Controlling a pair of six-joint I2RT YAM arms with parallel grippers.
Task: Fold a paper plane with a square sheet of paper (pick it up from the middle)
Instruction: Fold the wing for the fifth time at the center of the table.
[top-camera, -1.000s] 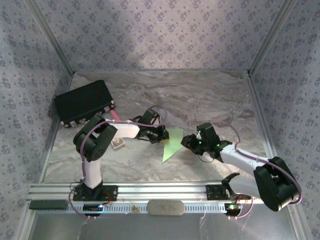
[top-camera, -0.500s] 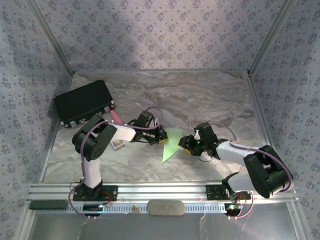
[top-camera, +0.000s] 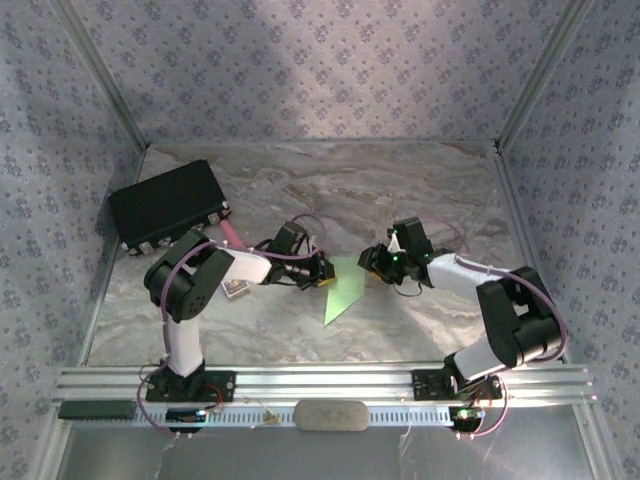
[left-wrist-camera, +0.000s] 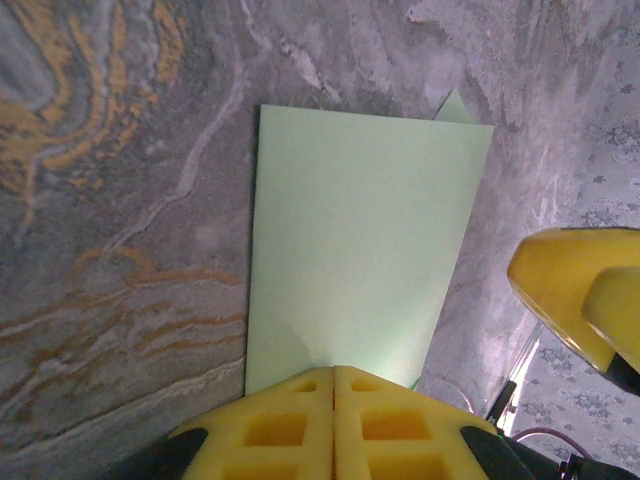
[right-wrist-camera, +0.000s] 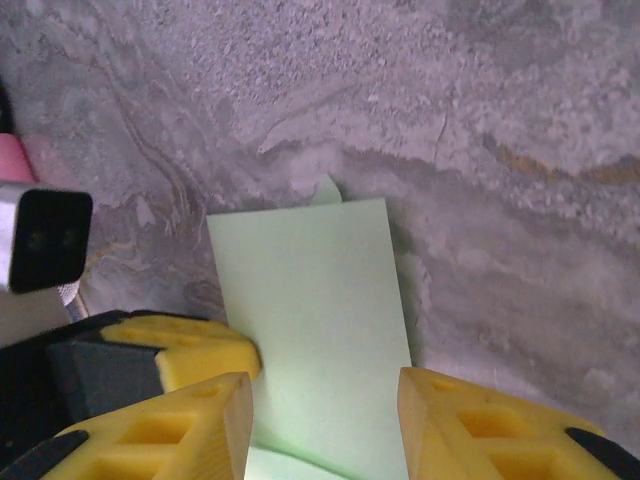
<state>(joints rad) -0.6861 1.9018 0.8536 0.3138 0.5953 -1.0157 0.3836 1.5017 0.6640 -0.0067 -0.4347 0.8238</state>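
The pale-green paper (top-camera: 343, 288) lies on the marble table as a folded shape with its point toward the near edge. In the left wrist view it is a flat creased strip (left-wrist-camera: 360, 230). My left gripper (top-camera: 322, 272) is shut on its left edge, and the yellow pads (left-wrist-camera: 290, 425) meet with the paper pinched at their tips. My right gripper (top-camera: 372, 262) is open at the paper's far right corner. Its fingers (right-wrist-camera: 200, 425) stand apart on either side of the paper strip (right-wrist-camera: 310, 310), not touching it. The left gripper's pad (right-wrist-camera: 205, 352) shows beside them.
A big black box (top-camera: 165, 205) sits at the back left, with a pink cylinder (top-camera: 230, 232) next to it. A small yellowish card box (top-camera: 236, 290) lies beside the left arm. The aluminium rail (top-camera: 320, 385) runs along the near edge.
My right gripper has moved away from the near side, up along the paper's right edge to its far corner, staying open. The left gripper keeps its hold with little movement.
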